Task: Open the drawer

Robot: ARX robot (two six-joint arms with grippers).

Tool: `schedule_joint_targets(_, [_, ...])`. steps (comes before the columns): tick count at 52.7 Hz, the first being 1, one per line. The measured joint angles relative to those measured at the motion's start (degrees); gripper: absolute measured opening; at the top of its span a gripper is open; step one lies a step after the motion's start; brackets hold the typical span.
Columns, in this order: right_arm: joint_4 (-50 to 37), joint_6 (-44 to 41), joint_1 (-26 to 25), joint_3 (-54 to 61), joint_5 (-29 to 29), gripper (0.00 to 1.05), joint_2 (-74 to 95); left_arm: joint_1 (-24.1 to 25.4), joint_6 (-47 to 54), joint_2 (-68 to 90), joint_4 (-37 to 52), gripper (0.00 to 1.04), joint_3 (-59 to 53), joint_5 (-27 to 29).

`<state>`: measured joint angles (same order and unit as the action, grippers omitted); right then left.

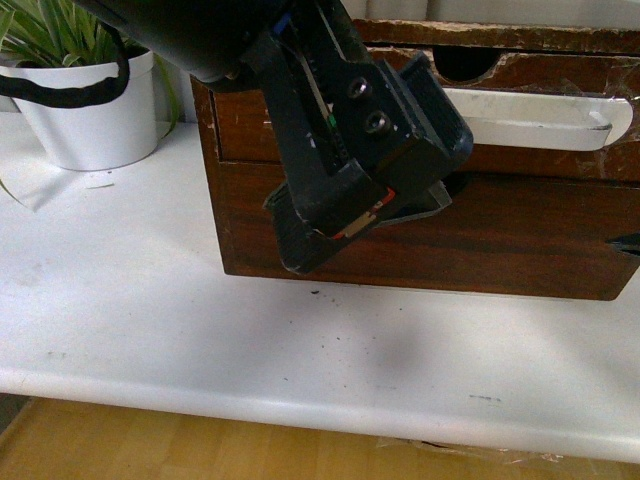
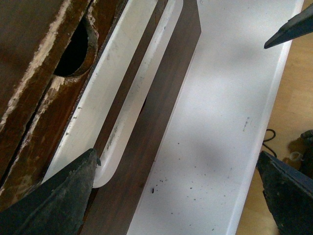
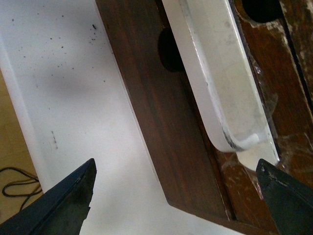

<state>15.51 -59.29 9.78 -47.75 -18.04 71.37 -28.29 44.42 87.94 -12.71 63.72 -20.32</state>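
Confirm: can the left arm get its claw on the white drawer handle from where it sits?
Probably yes. The left claw is open, one fingertip sits right by the end of the white handle, and nothing lies between them. The handle is not yet inside the claw, so it needs a shift.

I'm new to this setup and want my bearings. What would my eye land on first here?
The big black left gripper fills the upper middle of the front view, jaws open, close before the dark wooden drawer. Next comes the long white handle across that scratched drawer front, just right of the gripper. A potted plant stands on the white table at far left.
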Motion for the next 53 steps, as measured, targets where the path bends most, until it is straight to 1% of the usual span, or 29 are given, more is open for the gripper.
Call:
schedule_joint_targets(9, [-1.1,0.0,2.1,-1.4,0.5,0.96,2.7,-0.4,0.9,2.6,0.9,0.98,0.7,0.8])
schedule_joint_targets(25, [-2.6,0.1,3.5,-2.3,1.7,0.96,5.5,-1.2,1.9,6.2,2.0,0.98,3.0,1.9])
schedule_joint_targets(35, [-2.9,-0.1,4.0,-3.2,2.6,0.96,7.4,-1.9,3.2,6.5,-0.8,0.98,3.7,1.5])
schedule_joint_targets(40, [-1.8,-0.6,4.3,-4.1,2.9,0.96,8.4,-1.9,3.8,6.5,-2.6,0.98,4.2,1.0])
schedule_joint_targets(48, [3.1,-2.0,4.8,-5.6,2.4,0.96,8.7,-1.9,5.4,6.5,-4.9,0.98,4.8,0.2])
schedule_joint_targets(53, [6.7,-3.1,5.0,-6.5,1.2,0.96,8.6,-1.9,6.9,6.3,-7.0,0.98,5.2,-0.4])
